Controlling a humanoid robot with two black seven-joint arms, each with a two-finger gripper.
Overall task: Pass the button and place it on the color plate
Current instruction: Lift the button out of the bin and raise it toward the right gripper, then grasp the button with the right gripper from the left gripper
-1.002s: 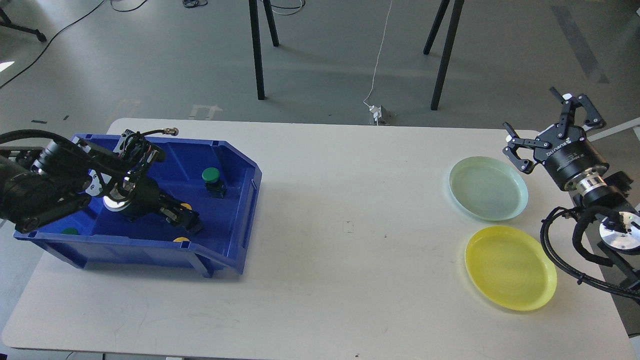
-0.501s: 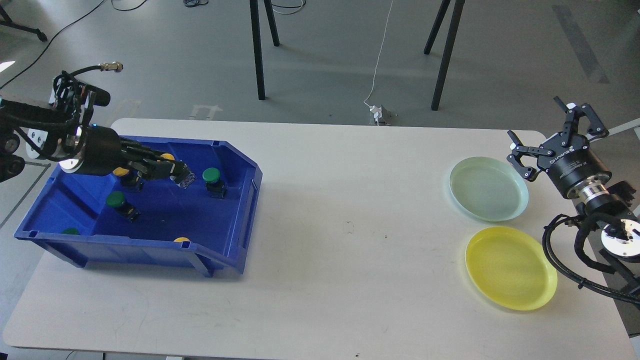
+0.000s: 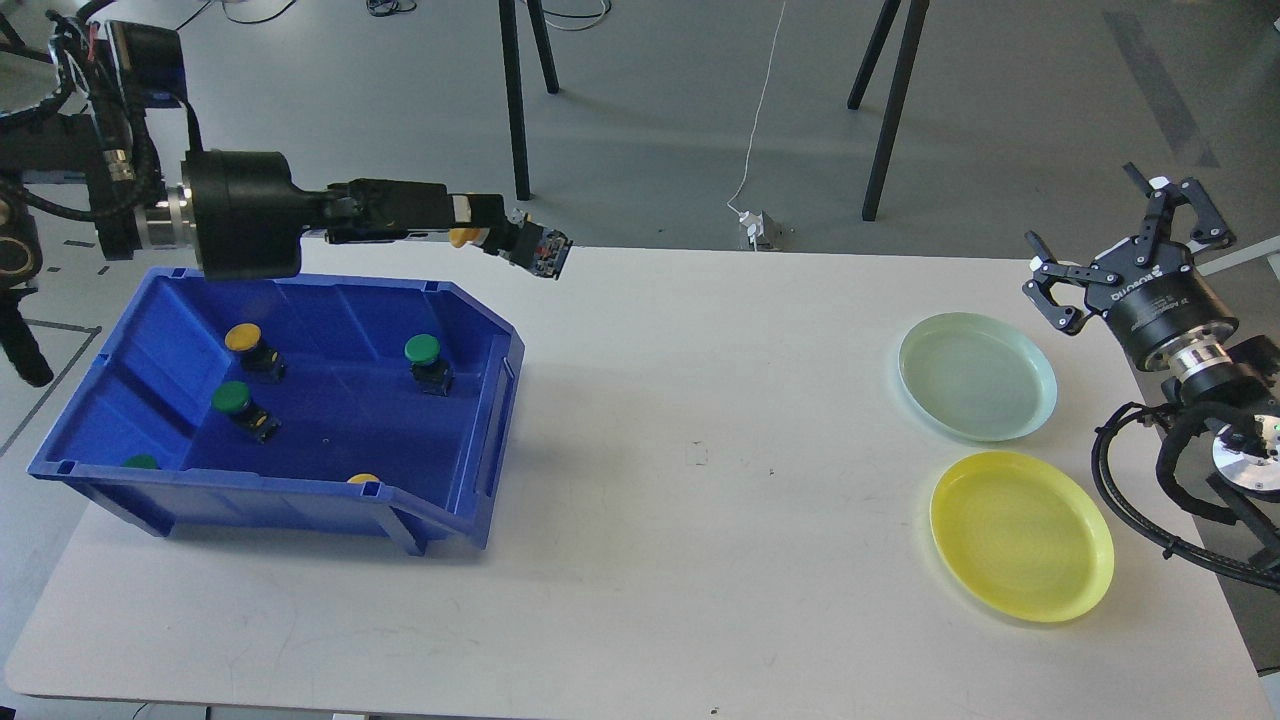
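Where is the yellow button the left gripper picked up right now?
In the head view, the yellow button is held in the left gripper, in the air above the far rim of the blue bin, left side.

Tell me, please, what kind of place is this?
Probably a robotics lab or test workshop. A plain white table stands on a grey concrete floor with loose cables, and a blue parts bin holds push buttons.

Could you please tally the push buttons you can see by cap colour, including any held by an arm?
Yellow buttons: 3 – one held in the left gripper, one in the blue bin, one at its front wall.
Green buttons: 3 –.
Total: 6
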